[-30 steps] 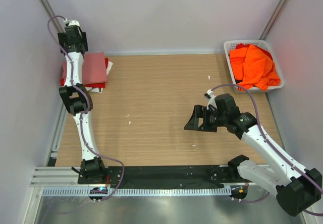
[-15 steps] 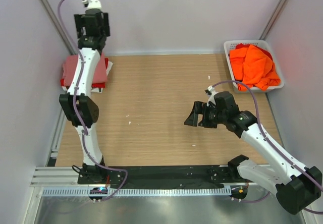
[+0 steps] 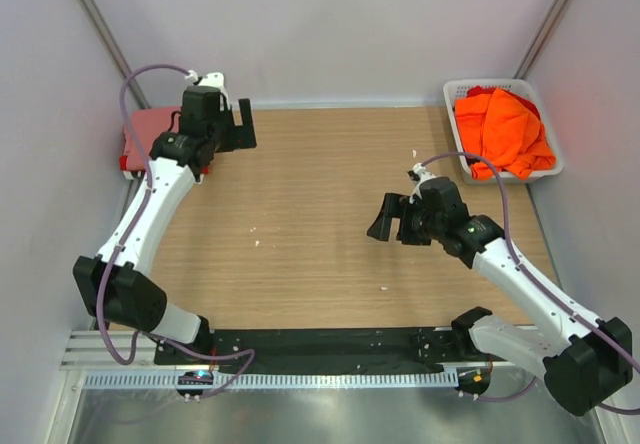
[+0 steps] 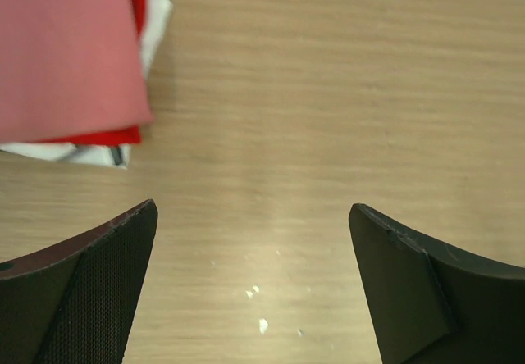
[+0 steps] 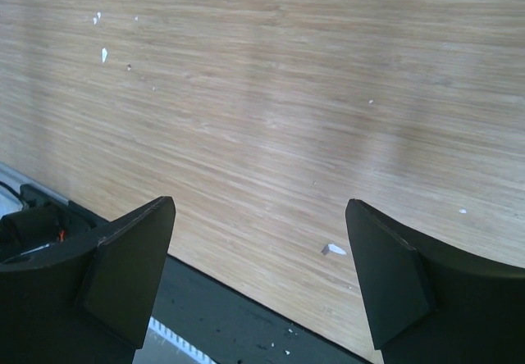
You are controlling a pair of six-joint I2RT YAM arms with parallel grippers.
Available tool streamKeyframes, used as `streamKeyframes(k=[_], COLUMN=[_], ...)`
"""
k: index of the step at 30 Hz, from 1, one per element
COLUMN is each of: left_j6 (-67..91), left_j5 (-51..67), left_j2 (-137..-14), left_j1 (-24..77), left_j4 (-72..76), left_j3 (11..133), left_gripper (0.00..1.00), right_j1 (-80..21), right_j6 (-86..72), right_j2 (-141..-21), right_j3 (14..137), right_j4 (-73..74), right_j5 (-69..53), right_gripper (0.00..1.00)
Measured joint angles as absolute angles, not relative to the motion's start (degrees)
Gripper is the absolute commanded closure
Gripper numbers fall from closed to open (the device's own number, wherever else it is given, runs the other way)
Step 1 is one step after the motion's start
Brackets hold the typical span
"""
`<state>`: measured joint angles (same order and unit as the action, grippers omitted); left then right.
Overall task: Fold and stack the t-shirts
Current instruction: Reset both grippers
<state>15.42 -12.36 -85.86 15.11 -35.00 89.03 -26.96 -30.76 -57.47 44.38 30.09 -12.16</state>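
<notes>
Beside the left gripper (image 4: 253, 210), spread and empty, the folded pink t-shirt (image 4: 66, 52) lies on the red t-shirt (image 4: 98, 137). The right gripper (image 5: 259, 207) is spread too, with the orange t-shirts (image 3: 505, 129) well beyond it in the basket (image 3: 450, 92). A grab there could lift several shirts or drag the basket.

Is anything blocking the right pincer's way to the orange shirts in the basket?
Nothing visible does: bare table lies between the open right pincer and the orange t-shirts. They lie inside the white basket, so it would likely reach over the rim.
</notes>
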Motion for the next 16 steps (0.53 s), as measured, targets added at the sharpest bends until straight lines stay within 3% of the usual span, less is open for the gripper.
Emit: streamKeyframes(k=[7, 16], left_j6=[17.9, 20.9], left_j5=[-6.6, -6.6], left_j2=[-79.3, -79.2], left_j1=[17.7, 18.0], left_j4=[-33.6, -33.5], left_j3=[80.0, 80.2], left_gripper=[0.0, 0.02], right_j1=[-27.0, -27.0], right_j6=[-31.6, -34.2], right_j2=[-56.9, -49.9], right_j3=[47.8, 48.3], right_j4=[30.4, 29.3], right_j5=[-5.9, 1.4], right_gripper=[0.07, 0.05])
